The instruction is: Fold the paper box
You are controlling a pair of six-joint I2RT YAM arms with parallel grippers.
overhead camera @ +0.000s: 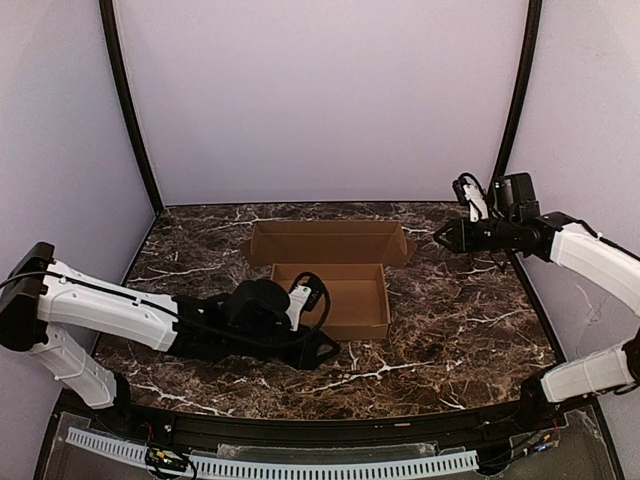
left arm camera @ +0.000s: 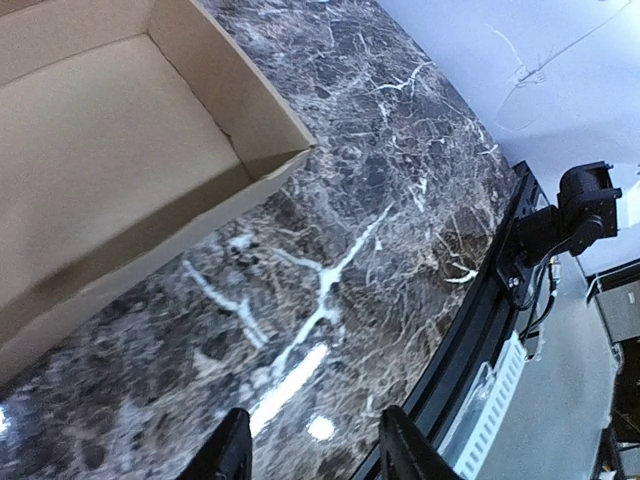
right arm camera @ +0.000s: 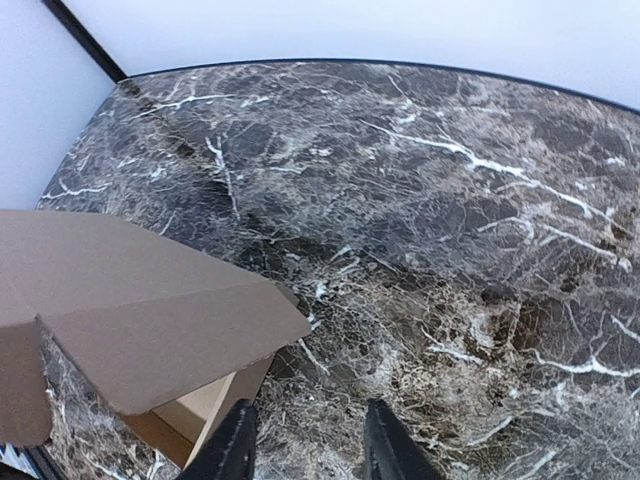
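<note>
The paper box (overhead camera: 335, 290) is plain brown cardboard, a shallow open tray in the middle of the marble table, its lid (overhead camera: 330, 242) standing open at the far side. My left gripper (overhead camera: 322, 352) hovers low over the table just in front of the box's near left corner, jaws open and empty; its wrist view shows the box's corner (left arm camera: 150, 150) at upper left. My right gripper (overhead camera: 440, 237) hovers open and empty off the lid's right end; its wrist view shows the lid flap (right arm camera: 140, 310) at lower left.
The dark marble table (overhead camera: 460, 330) has a black raised rim along its near edge (overhead camera: 330, 428). White walls and black corner poles (overhead camera: 130, 110) enclose the back and sides. The right arm's base (left arm camera: 575, 215) shows in the left wrist view.
</note>
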